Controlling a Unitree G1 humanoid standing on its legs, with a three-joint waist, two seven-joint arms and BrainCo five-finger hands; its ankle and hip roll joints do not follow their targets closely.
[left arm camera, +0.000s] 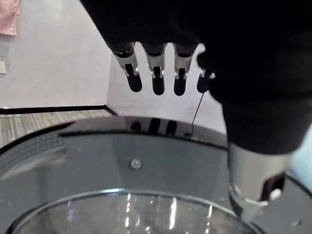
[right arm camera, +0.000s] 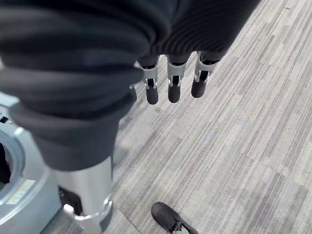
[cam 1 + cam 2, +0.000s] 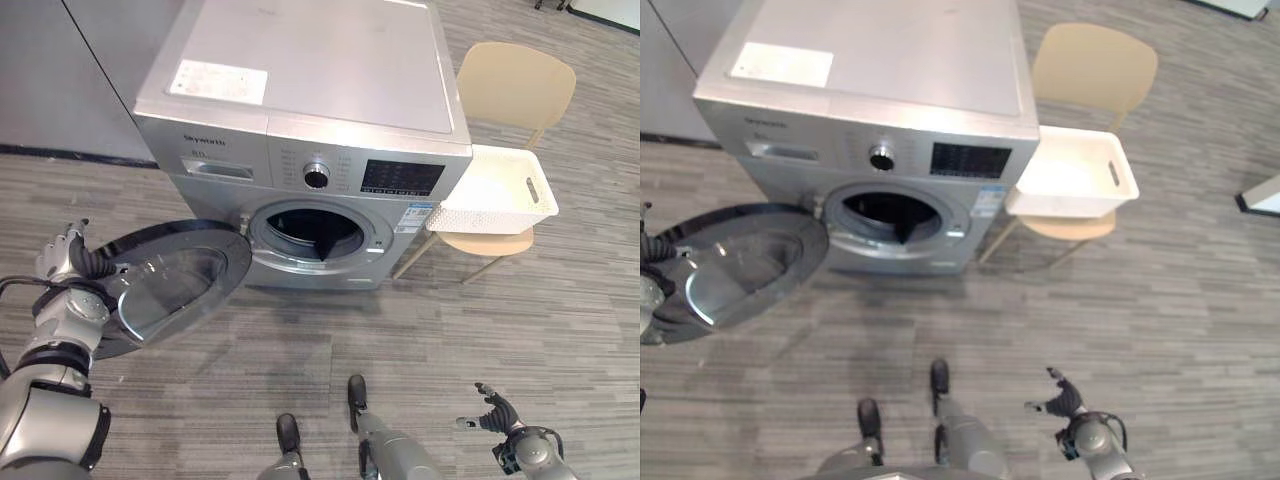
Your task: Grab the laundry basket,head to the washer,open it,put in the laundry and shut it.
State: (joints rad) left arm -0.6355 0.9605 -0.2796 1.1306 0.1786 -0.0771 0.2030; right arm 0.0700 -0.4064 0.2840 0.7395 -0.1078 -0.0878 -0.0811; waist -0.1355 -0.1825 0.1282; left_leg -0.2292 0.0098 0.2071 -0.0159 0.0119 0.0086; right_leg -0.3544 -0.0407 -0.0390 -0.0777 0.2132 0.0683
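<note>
The silver front-load washer (image 3: pixel 300 120) stands ahead with its round door (image 3: pixel 170 280) swung wide to the left, and its drum opening (image 3: pixel 315 235) looks dark inside. My left hand (image 3: pixel 68 255) is at the door's outer edge; in the left wrist view its fingers (image 1: pixel 156 78) reach straight past the door's rim (image 1: pixel 131 165), and its thumb lies over the door. The white laundry basket (image 3: pixel 495 190) rests on a chair to the washer's right and looks empty. My right hand (image 3: pixel 495 415) hangs low at the lower right, open and holding nothing, fingers (image 2: pixel 170 83) straight above the floor.
The tan chair (image 3: pixel 515 85) under the basket stands close against the washer's right side. A grey wall (image 3: pixel 60 70) runs behind the washer on the left. Striped grey floor spreads in front of the washer and to the right. A pale object's corner (image 3: pixel 1265 195) shows at the far right.
</note>
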